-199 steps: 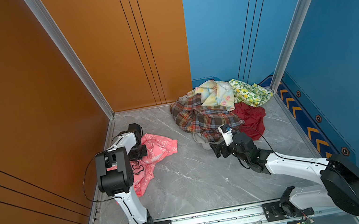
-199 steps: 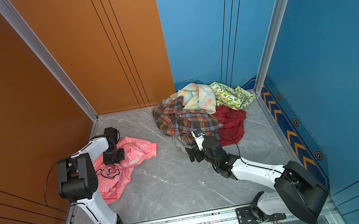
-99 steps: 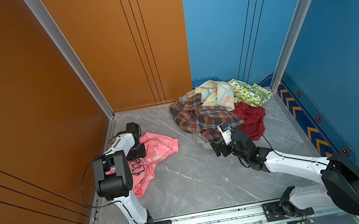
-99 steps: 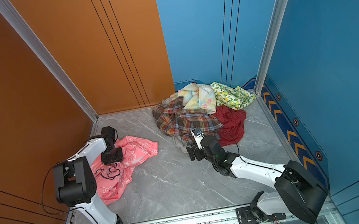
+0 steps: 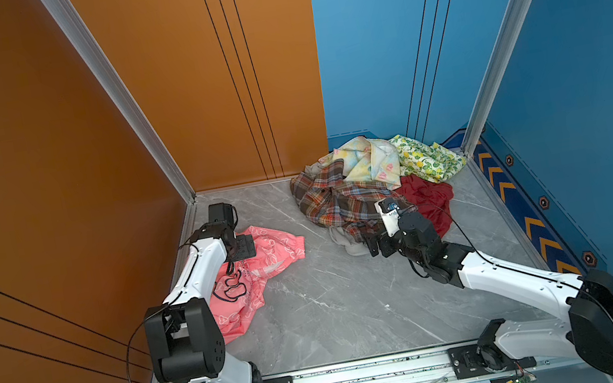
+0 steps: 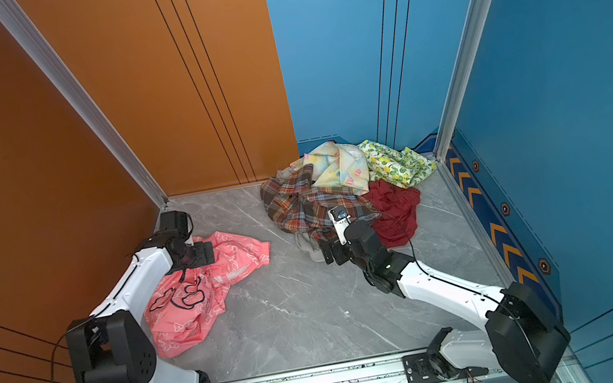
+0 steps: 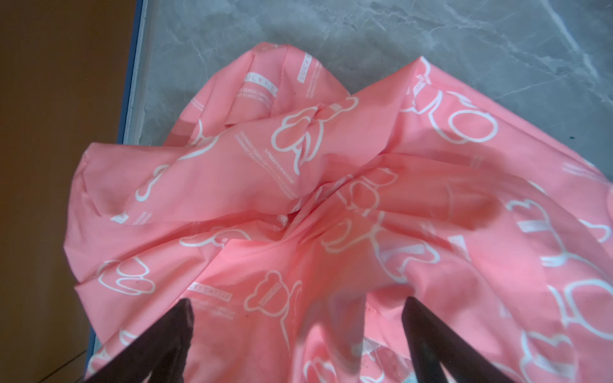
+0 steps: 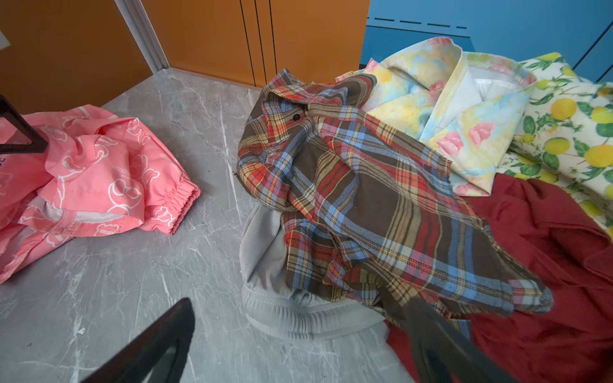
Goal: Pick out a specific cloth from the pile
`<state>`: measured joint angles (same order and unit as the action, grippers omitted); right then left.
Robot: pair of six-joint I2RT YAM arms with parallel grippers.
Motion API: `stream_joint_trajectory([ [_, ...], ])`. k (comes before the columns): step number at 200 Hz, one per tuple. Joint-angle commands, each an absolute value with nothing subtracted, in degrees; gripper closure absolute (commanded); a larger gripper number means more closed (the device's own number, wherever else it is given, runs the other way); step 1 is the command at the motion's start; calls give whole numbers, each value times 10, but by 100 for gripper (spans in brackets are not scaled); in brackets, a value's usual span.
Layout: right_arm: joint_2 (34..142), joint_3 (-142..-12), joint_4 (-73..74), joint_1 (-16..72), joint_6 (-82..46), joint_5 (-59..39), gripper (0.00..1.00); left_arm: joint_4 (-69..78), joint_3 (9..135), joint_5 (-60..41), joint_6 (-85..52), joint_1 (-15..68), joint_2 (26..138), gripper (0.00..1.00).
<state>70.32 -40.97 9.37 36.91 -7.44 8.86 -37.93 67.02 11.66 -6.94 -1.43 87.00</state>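
1. The grey marbled tabletop [image 5: 337, 309] stretches beneath both end effectors.
2. The pile [image 5: 375, 185], with a plaid shirt [image 8: 358, 185] draped over its near side, sits just ahead of the right end effector [image 8: 298, 308]. That end effector's jaws stand wide apart and grip nothing.
3. The cloth [image 5: 265, 254], coral-pink with white outline shapes, lies crumpled directly beneath the left end effector [image 7: 298, 306], well apart from the pile.
4. The left end effector's jaws are spread wide over the cloth and pinch none of it.
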Motion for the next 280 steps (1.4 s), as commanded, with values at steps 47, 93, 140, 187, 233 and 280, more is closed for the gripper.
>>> stream_joint_trajectory([
  [47,648,-427,35,291,-82,96,0,-223,563,78,-77,-18,742,2],
  [93,586,-358,84,220,-71,81,0,-40,452,14,-69,-23,682,2],
  [140,527,-262,156,128,-78,107,0,107,364,34,-97,-44,664,2],
  [187,530,-185,276,72,-66,119,0,208,308,25,-87,-63,690,2],
  [233,589,-159,342,66,-51,151,0,309,262,15,-59,-64,719,2],
  [280,747,-153,498,40,-45,166,1,352,252,-24,-60,-77,739,2],
])
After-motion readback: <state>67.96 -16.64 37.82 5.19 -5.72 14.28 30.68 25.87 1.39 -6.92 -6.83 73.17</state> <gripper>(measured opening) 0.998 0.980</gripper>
